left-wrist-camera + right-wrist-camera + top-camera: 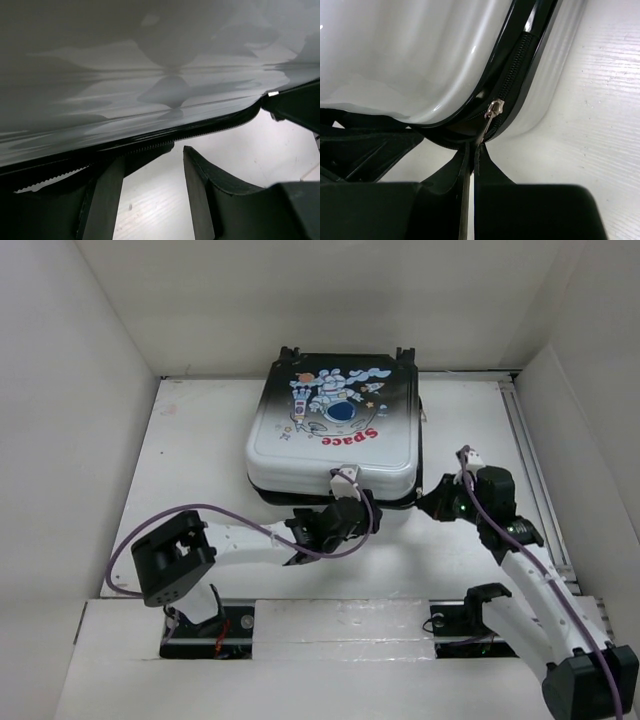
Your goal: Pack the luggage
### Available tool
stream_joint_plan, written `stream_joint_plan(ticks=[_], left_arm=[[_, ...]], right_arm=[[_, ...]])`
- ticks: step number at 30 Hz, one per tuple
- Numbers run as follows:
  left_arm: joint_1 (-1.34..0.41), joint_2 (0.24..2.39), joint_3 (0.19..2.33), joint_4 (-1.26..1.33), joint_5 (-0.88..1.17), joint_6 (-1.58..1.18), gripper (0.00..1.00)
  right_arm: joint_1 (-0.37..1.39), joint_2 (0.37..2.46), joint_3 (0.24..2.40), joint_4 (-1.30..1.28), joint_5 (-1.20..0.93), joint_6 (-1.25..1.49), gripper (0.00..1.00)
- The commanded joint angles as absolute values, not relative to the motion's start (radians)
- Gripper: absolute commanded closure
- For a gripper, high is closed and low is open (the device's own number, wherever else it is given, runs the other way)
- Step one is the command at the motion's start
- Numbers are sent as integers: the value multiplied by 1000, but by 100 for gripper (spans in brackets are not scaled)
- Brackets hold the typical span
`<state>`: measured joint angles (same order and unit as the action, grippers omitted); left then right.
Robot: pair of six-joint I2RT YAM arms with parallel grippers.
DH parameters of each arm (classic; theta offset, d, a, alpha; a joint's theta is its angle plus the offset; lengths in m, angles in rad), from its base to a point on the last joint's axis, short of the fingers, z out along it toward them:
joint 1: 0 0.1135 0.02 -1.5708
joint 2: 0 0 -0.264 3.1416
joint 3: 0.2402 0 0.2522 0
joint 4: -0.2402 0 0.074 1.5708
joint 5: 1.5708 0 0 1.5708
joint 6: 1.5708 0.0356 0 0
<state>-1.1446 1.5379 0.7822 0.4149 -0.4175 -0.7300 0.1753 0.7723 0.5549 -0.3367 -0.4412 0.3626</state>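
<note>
Right claw (474,159) first: its two fingers (492,172) are pressed together on the thin metal zipper pull (492,111), pinching the tab that hangs from the slider. The slider sits on the black zipper (517,65), which runs up and away between the two glossy shell halves at the near right corner of the luggage (330,430). Just beyond the corner lies the bare white table (200,460).

The left claw (152,156) stands spread – table surface shows in the gap between its two dark fingers (200,190). Their tips reach up to the zipper seam under the near front edge of the shell; the left-hand finger meets the dark band there, but I cannot tell whether either presses on it. Nothing is gripped between them.

From above, the luggage lies flat in the middle of the table with its lid down and the astronaut print and red "Space" word facing up. Its white end is toward the arms and its black end is away, where two black wheels (290,353) stick out at the far corners. Both arms reach in from the near edge – the left to the middle of the front edge, the right to the corner beside it. A purple cable (180,512) loops along the left arm.
</note>
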Motion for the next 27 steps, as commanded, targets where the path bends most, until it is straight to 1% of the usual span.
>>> stream_joint_plan(ticks=[1,3,4,5,6,7,8,9,10,11,13,14,15,16,17,18,20,21,22,23,24,25,26,27], left_arm=[[-1055,1634,850,499,-408,-759,54],[-1055,1654,880,499,-408,-768,54],[-1055,1667,881,499,-408,-769,54],[-1055,1667,893,499,-408,-769,54],[-1055,1680,903,499,-408,-769,54],[-1055,1680,904,499,-408,-769,54],[-1055,1680,904,499,-408,-781,54],[-1055,1680,904,499,-408,-781,54],[-1046,1689,904,511,-408,-781,54],[-1046,1689,904,511,-408,-790,54],[-1046,1703,913,525,-408,-799,54],[-1046,1713,913,525,-396,-799,54],[-1046,1724,928,534,-396,-810,54],[-1046,1724,937,534,-396,-810,54],[-1046,1735,937,567,-385,-810,54],[-1046,1735,937,578,-371,-810,54],[-1046,1749,959,578,-362,-810,54],[-1046,1749,959,578,-362,-821,54],[-1046,1749,959,578,-351,-821,54],[-1046,1724,939,578,-351,-821,54],[-1046,1701,921,578,-363,-821,53],[-1046,1677,901,578,-386,-821,53],[-1046,1543,793,578,-423,-821,45],[-1046,1542,792,562,-423,-821,45]], right_arm=[[305,735,594,-302,-867,480,100],[336,723,549,-191,-942,616,100],[351,710,549,-96,-965,658,100],[365,701,560,-95,-980,667,100],[365,701,590,-118,-994,651,100],[356,701,629,-170,-994,567,100],[347,701,665,-278,-994,528,100],[347,721,717,-317,-971,499,100],[363,753,718,-331,-956,500,100],[383,767,707,-227,-956,549,100],[480,788,597,-30,-956,677,100],[515,820,559,74,-942,801,100],[576,837,495,280,-924,860,100],[604,854,454,425,-914,938,100],[626,892,419,587,-902,1085,100],[644,914,396,830,-888,1112,100],[655,954,387,929,-934,1147,100],[655,963,387,945,-943,1147,100],[640,963,399,866,-943,1131,100],[620,948,428,751,-928,1076,100],[600,913,452,606,-905,914,100],[585,894,478,323,-867,837,100],[512,838,497,192,-768,740,100],[511,821,497,190,-767,739,100]])
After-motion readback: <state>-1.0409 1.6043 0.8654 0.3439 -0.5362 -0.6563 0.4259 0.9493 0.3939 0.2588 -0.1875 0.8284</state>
